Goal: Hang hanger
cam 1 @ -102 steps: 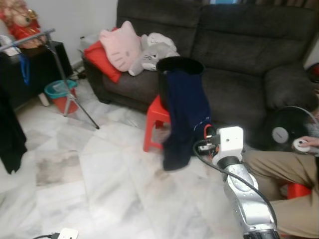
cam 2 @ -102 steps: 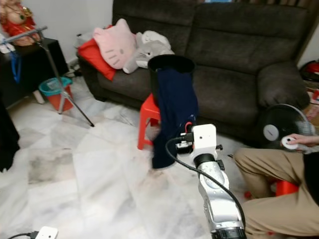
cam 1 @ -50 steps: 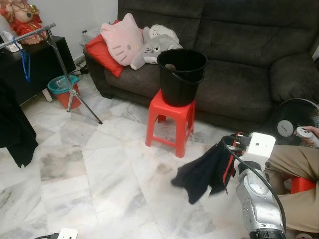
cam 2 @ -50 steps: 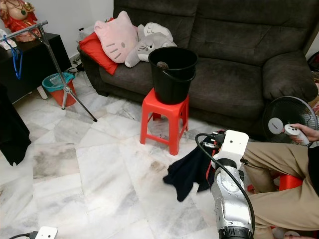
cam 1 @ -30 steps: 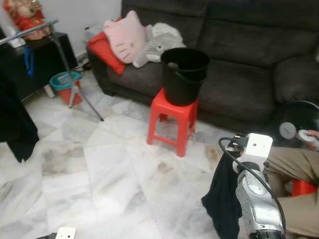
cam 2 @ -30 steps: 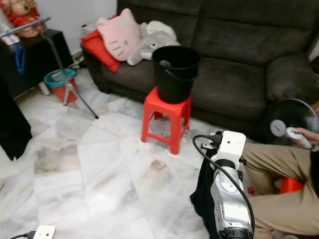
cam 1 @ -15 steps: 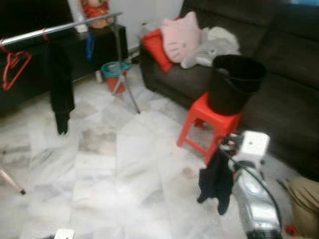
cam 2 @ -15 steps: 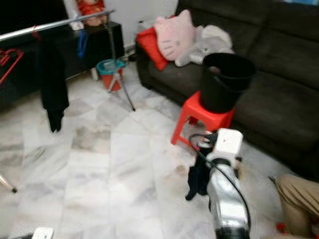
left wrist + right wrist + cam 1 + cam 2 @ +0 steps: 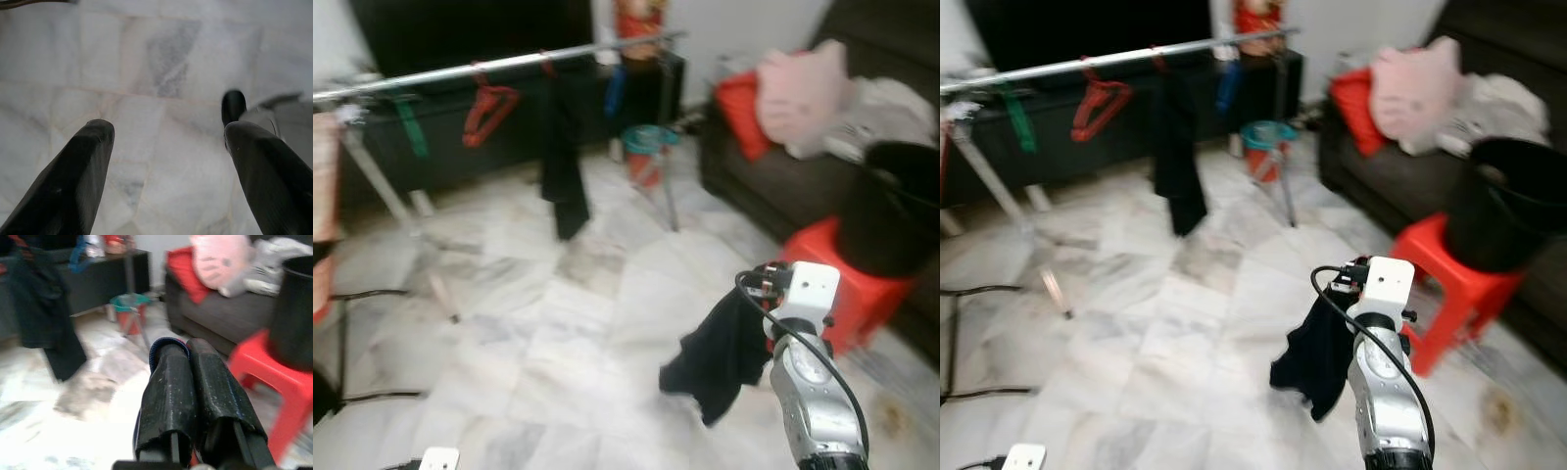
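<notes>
My right gripper (image 9: 188, 350) is shut on a dark garment on a red hanger, and the garment's blue cloth edge shows just past the fingertips. The garment (image 9: 720, 357) hangs in front of my right arm, low at the right. Ahead and to the left, a long metal rail (image 9: 509, 64) crosses the room on a rack. On the rail hang a red hanger (image 9: 489, 108), a green hanger (image 9: 408, 122), a blue hanger (image 9: 615, 88) and a dark garment (image 9: 563, 147). My left gripper (image 9: 166, 132) is open above the marble floor with nothing between its fingers.
A red stool (image 9: 842, 284) with a black bucket (image 9: 896, 211) stands close on the right, in front of a dark sofa (image 9: 783, 176) with plush toys. A teal bin (image 9: 646, 142) sits by the rack's leg (image 9: 666, 176). Black metal legs stand at the left.
The camera has swung left, bringing the rail and its hangers into view. The dark garment, lifted off the bucket earlier, still hangs from my right gripper.
</notes>
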Controlling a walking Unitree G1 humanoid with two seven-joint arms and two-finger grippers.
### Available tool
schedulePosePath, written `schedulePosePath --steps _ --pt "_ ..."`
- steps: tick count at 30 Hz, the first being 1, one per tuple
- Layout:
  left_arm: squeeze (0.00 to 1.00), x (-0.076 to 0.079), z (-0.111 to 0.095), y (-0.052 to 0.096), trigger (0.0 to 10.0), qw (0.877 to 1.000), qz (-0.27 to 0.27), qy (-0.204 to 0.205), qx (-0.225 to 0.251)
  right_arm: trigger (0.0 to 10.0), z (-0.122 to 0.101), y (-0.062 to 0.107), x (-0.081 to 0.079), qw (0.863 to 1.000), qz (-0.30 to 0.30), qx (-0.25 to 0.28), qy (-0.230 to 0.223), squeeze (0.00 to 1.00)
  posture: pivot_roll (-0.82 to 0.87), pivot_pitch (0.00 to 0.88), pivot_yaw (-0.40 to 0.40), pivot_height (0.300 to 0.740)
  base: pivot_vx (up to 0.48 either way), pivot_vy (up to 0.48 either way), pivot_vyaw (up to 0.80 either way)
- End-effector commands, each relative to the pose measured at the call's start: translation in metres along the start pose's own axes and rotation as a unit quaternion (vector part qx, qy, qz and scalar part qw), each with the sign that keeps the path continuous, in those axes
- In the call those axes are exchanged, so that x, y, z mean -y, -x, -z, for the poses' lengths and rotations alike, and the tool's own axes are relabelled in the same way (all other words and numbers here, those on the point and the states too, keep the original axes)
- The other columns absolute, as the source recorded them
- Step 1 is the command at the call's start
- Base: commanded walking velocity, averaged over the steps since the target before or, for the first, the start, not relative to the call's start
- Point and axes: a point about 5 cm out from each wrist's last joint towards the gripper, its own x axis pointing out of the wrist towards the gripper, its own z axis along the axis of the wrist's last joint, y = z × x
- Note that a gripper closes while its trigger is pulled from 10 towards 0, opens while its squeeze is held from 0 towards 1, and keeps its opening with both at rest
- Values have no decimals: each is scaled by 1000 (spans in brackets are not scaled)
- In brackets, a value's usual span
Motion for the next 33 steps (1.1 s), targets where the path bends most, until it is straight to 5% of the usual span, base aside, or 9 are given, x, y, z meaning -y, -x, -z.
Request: schedulePosePath --steps 1,14,17,19,22,26,33 --pt "0 2 4 1 10000 1000 1 7 1 10000 -1 -1 14 1000 20 7 8 0 -157 0 -10 732 0 0 800" --pt "0 1 -15 5 10000 990 -35 54 123 10000 51 5 47 995 73 -72 11 0 -136 0 -23 732 0 0 246" --pt "0 -8 -152 7 10000 946 -54 8 319 10000 65 8 52 992 87 -92 14 0 -127 0 -25 732 0 0 0" --pt "0 -20 -204 27 10000 909 -69 -41 409 10000 76 11 54 990 93 -107 17 0 -118 0 -31 732 0 0 0" --pt "0 -15 -220 41 10000 883 -44 -44 466 10000 86 13 54 988 89 -125 25 0 -105 0 -37 732 0 0 0" --pt "0 5 -244 77 10000 833 -3 -14 553 10000 85 11 59 987 103 -120 23 0 -84 0 -39 732 0 0 0" --pt "0 31 -234 89 10000 829 27 -32 557 10000 54 -2 58 994 98 -38 33 0 -119 0 -33 732 0 0 0"
